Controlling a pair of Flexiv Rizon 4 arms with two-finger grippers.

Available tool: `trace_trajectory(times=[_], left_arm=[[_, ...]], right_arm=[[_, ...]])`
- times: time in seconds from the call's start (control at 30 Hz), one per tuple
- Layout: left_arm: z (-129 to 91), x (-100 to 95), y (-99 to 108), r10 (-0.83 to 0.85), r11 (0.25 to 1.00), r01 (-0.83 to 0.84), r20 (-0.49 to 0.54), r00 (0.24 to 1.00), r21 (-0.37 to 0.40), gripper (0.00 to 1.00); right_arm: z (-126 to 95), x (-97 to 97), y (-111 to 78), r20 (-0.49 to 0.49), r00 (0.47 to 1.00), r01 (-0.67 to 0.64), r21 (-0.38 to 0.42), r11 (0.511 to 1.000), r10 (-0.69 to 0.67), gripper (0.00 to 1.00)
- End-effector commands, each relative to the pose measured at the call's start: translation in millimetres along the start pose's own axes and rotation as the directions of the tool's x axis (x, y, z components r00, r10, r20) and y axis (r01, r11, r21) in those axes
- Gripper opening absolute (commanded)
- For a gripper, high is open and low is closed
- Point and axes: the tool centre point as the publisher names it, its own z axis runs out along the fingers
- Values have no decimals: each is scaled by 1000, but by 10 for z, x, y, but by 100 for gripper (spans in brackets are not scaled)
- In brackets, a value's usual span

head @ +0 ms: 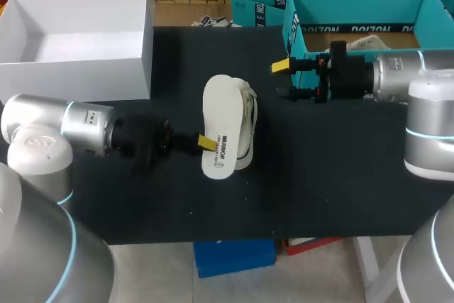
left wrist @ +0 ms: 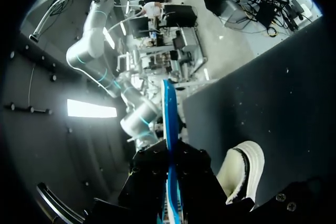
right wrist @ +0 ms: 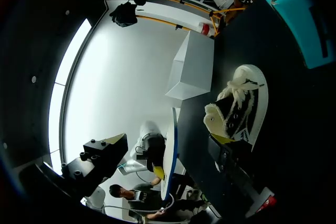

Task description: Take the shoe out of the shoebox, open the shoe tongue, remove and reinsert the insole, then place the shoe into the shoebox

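Note:
A white insole (head: 216, 122) with dark print is held flat above the middle of the black table, my left gripper (head: 206, 142) shut on its near end. Under and beside it lies the black-and-white shoe (head: 246, 129) with white laces. In the left wrist view the insole (left wrist: 169, 124) shows edge-on with a blue rim, clamped in the gripper (left wrist: 172, 182), and the shoe's heel (left wrist: 242, 170) lies beside it. My right gripper (head: 287, 80) hovers open to the right of the shoe, holding nothing. From the right wrist, the shoe (right wrist: 242, 107) lies ahead and the insole (right wrist: 171, 153) stands edge-on.
A white shoebox (head: 78, 62) stands open at the back left of the table, also visible as the white shoebox (right wrist: 190, 72). A teal box (head: 355, 5) sits at the back right, just behind my right arm. The table's front edge runs below the shoe.

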Motion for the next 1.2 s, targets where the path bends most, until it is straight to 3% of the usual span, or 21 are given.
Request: trace_trajectory(times=[0.03,0.3,0.5,1.2], left_arm=[[90,47,70,-4,1000,4,14,1000,-4,0],[90,47,70,-4,1000,4,14,1000,-4,0],[90,47,70,-4,1000,4,14,1000,-4,0],[90,47,70,-4,1000,4,14,1000,-4,0]], right_arm=[[17,-8,-5,0,1000,0,-3,1000,0,100],[-8,-10,15,4,1000,2,0,1000,-2,100],[36,-43,31,3,1000,-2,71,998,2,100],[573,-41,-421,-2,1000,-22,102,995,22,100]])
